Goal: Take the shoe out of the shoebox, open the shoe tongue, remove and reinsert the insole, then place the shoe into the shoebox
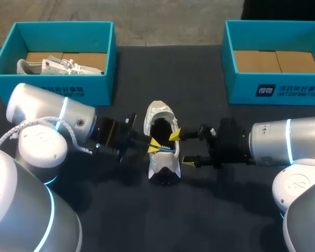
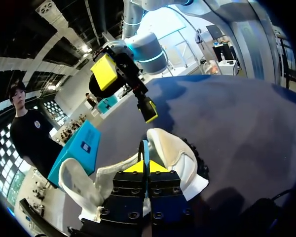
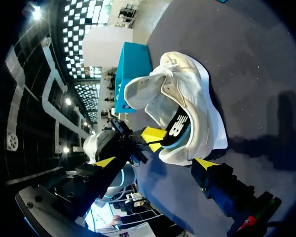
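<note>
While the dark counter point(image 1: 241, 210) carried two teal boxes, the left shoebox point(image 1: 102, 79) holding a second shoe point(image 1: 58, 65) and the right shoebox point(image 1: 241, 79) showing only its cardboard floor, the white shoe point(image 1: 158, 113) lay out between the arms, well apart from both boxes. On the left arm point(image 1: 47, 118), the left jaws were pinched tight on the edge of the insole point(image 3: 176, 129) at the shoe's mouth. On the right arm point(image 1: 283, 139), the right jaws stood spread wide, holding nothing, one tip just beside the collar.

By my reading, the unboxing and the tongue were done. Whether the insole was going out or back in could not be told, and the boxing remained.

Only the head view showed both boxes. The right wrist view showed the insole's printed face tilted up in the opening. The left wrist view showed the closed tips on its thin teal edge.
</note>
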`<state>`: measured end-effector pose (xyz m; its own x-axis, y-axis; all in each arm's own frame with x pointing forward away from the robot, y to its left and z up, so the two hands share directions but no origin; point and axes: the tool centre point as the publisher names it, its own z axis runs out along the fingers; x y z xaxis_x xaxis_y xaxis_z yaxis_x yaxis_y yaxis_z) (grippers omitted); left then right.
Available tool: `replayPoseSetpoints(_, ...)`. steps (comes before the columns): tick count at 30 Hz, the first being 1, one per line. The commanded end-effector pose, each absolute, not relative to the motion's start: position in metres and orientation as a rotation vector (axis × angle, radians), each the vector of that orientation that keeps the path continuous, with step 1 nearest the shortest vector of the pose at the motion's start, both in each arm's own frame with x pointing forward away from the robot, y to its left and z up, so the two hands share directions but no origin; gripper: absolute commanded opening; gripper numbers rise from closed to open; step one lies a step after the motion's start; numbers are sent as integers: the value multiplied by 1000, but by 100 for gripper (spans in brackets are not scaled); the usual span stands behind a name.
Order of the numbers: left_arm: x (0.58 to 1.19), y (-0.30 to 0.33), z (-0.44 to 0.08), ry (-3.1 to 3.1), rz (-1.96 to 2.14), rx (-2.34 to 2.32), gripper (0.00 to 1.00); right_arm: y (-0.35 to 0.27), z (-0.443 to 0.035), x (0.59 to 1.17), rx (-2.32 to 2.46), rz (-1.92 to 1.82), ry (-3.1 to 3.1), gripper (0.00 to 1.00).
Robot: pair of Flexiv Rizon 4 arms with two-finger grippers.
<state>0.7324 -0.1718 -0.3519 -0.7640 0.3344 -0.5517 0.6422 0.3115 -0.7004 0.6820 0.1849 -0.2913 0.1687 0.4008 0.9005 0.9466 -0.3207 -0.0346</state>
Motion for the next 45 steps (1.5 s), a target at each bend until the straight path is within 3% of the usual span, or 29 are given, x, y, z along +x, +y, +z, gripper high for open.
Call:
replayPoseSetpoints(1, 743, -179, -361, 2302, -1427, 891, 0, 188, -290, 682, -1831, -1109, -1278, 100)
replayPoseSetpoints(8, 747, -182, -359, 2302, -1438, 867, 0, 188, -290, 682, -1831, -1109, -1278, 100)
replayPoseSetpoints(10, 747, -182, -354, 2292, -1442, 861, 42, 188, -290, 682, -1831, -1109, -1278, 100)
replayPoseSetpoints(12, 747, -181, -350, 2280, -1444, 860, 50, 188, -290, 682, -1831, -1109, -1278, 100)
replayPoseSetpoints(13, 746, -181, -347, 2276, -1440, 861, 67, 188, -290, 682, -1831, -1109, -1278, 100)
replayPoseSetpoints(14, 746, -181, -345, 2273, -1440, 863, 79, 188, -290, 682, -1831, -1109, -1278, 100)
replayPoseSetpoints(18, 744, -181, -336, 2253, -1446, 872, 83, 188, -290, 682, -1831, -1109, -1278, 100)
replayPoseSetpoints(27, 746, -169, -317, 2238, -1414, 888, 74, 188, -290, 682, -1831, -1109, -1278, 100)
replayPoseSetpoints(30, 748, -164, -313, 2257, -1379, 938, 59, 188, -290, 682, -1831, -1109, -1278, 100)
replayPoseSetpoints(32, 750, -161, -310, 2274, -1358, 971, 56, 188, -290, 682, -1831, -1109, -1278, 100)
replayPoseSetpoints(33, 752, -160, -309, 2280, -1346, 989, 50, 188, -290, 682, -1831, -1109, -1278, 100)
replayPoseSetpoints(36, 754, -158, -304, 2295, -1319, 1046, 49, 188, -290, 682, -1831, -1109, -1278, 100)
replayPoseSetpoints(38, 754, -158, -303, 2311, -1298, 1094, 36, 188, -290, 682, -1831, -1109, -1278, 100)
replayPoseSetpoints(40, 754, -158, -302, 2330, -1276, 1144, 35, 188, -290, 682, -1831, -1109, -1278, 100)
replayPoseSetpoints(43, 752, -156, -305, 2368, -1231, 1239, 23, 188, -290, 682, -1831, -1109, -1278, 100)
replayPoseSetpoints(44, 751, -156, -306, 2379, -1219, 1267, 14, 188, -290, 682, -1831, -1109, -1278, 100)
replayPoseSetpoints(45, 751, -156, -307, 2388, -1203, 1298, 11, 185, -291, 682, -1833, -1108, -1278, 100)
